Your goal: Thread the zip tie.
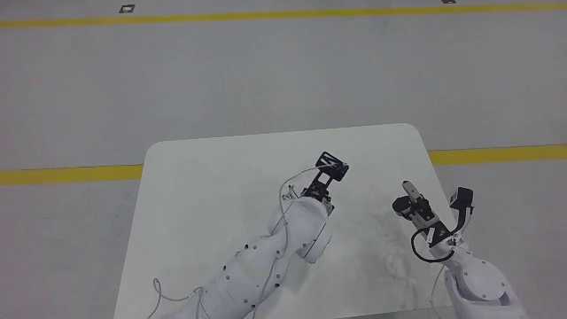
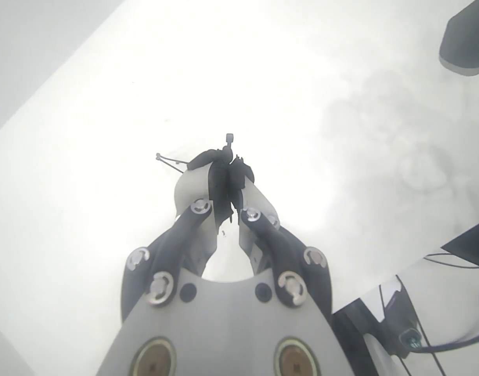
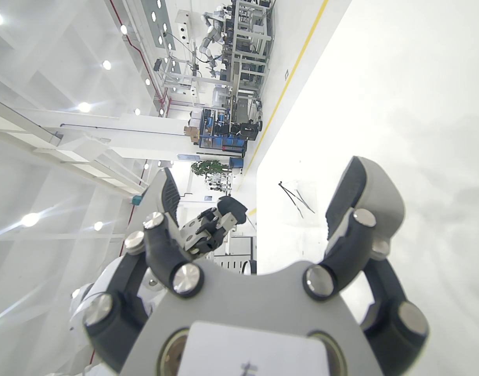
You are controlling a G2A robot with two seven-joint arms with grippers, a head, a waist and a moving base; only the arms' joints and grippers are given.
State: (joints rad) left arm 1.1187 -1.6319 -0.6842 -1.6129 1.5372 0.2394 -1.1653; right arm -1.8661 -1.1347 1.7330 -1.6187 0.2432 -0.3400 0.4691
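Black zip tie [image 2: 229, 137]: clamped in left gripper [image 2: 225, 163] jaws over white surface [image 1: 204, 213], head poking past tips. Right gripper [image 3: 259, 170] jaws spread, empty. Likely hazard: thin strap may twist or slip, misaligning tail and head.

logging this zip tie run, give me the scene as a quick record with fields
table: white, rounded corners
left gripper: jaws shut on a dark zip tie, whose head pokes out past the tips
right gripper: jaws wide open, nothing between them, held over the table, apart from the left gripper
loose zip ties: a few thin dark ones lying flat on the table
threading: no closed loop visible; tail of the held tie hard to make out
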